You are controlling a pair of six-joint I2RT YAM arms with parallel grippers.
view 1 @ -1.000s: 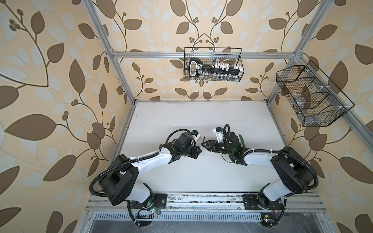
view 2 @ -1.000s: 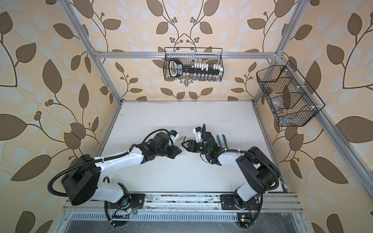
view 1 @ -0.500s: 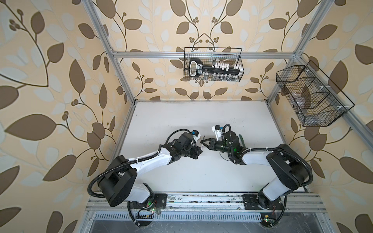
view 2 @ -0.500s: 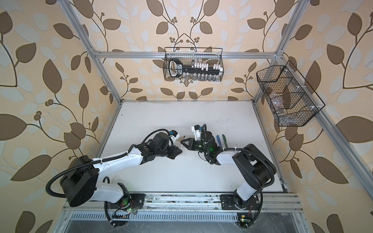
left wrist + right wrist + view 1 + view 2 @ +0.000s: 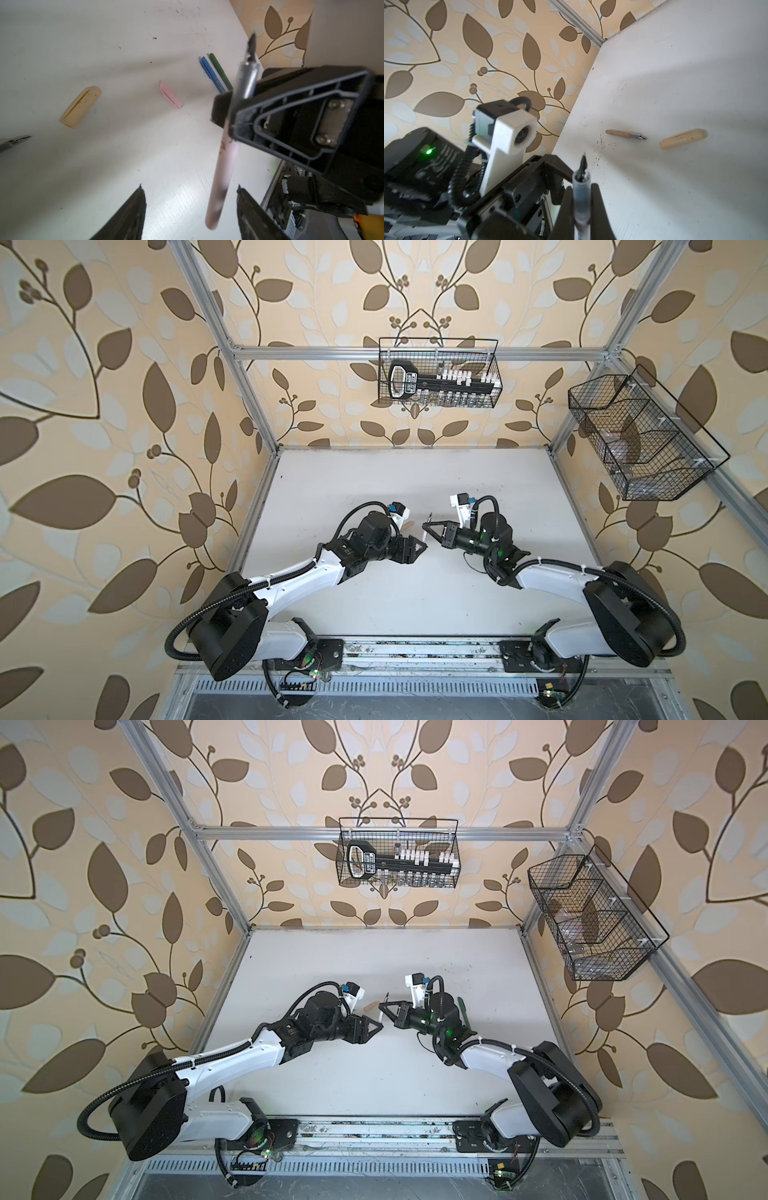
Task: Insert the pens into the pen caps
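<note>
On the table, beside and below the left claw, lies the tan pen, its nib aimed at the tan cap, close to it but apart. The left claw is released: its fingers stand either side of the tail of the pink pen with clear gaps and touch it nowhere. The pink pen is off the table and tilted between the two claws, nib pointing away from the left claw. The right claw is clenched on it where the grey grip section meets the barrel. The pink cap lies flat on the table ahead of the left claw, between the tan cap and the blue pen. The blue pen and the green pen lie side by side beyond the right claw and look capped. I cannot find the pink cap in either top view. Judgement: the hand-off reads as done, and the left claw is free to fetch the pink cap. To do that well, back straight out so neither finger clips the tail and twists the pen. Grip the cap near its closed end (I cannot tell which end that is), mouth towards the nib. Line up the axes before pushing, then press slowly. Risk: the right grip sits near the nib, so the cap may meet those fingers before it seats.
</note>
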